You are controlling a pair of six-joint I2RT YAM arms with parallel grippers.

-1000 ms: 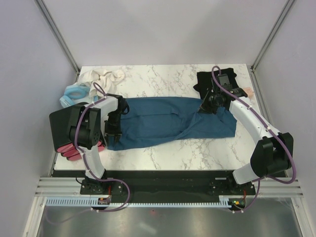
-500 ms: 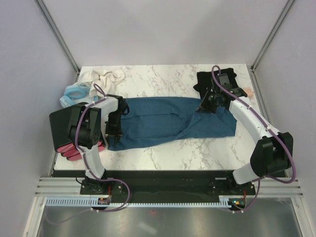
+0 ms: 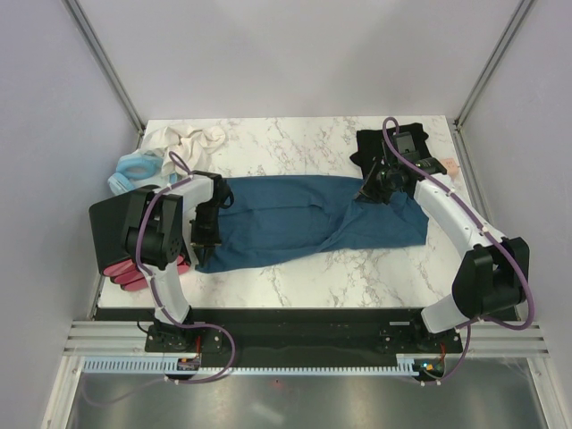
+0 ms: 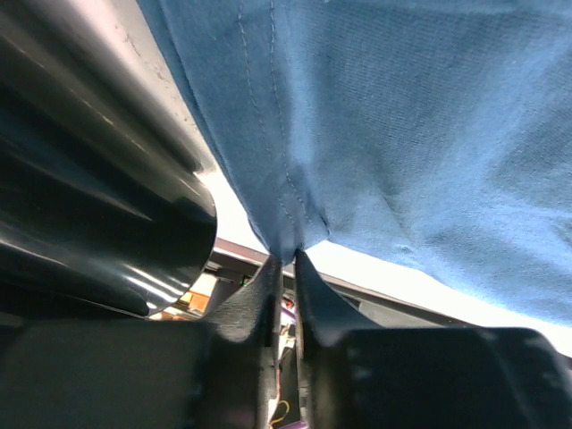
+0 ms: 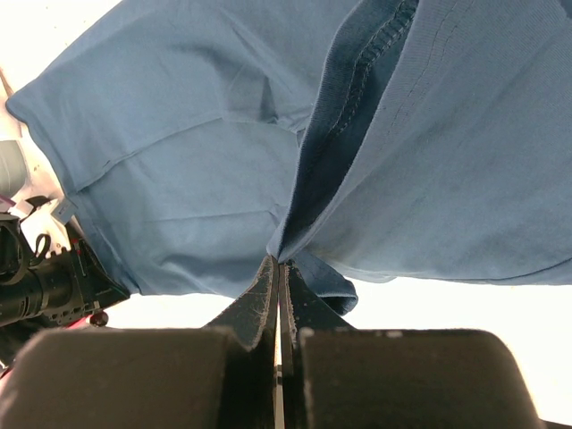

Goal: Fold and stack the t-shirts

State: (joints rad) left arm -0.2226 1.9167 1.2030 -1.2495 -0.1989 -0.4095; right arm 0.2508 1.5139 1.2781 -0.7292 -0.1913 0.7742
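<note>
Among the things beyond the teal shirt (image 3: 304,219): black shirt (image 3: 366,143), cream cloth (image 3: 183,138).

White marble table (image 3: 295,277), pale lilac walls (image 3: 295,54), aluminium corner posts (image 3: 103,63)

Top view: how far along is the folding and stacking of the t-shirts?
Done: a black and red stack of folded shirts lies at the left. In hand: the dark teal-blue cotton t-shirt lies stretched out on the marble table, with the left pincer and the right pincer each shut on its fabric. Left: fold it, fold the crumpled black cotton t-shirt, stack both.
</note>
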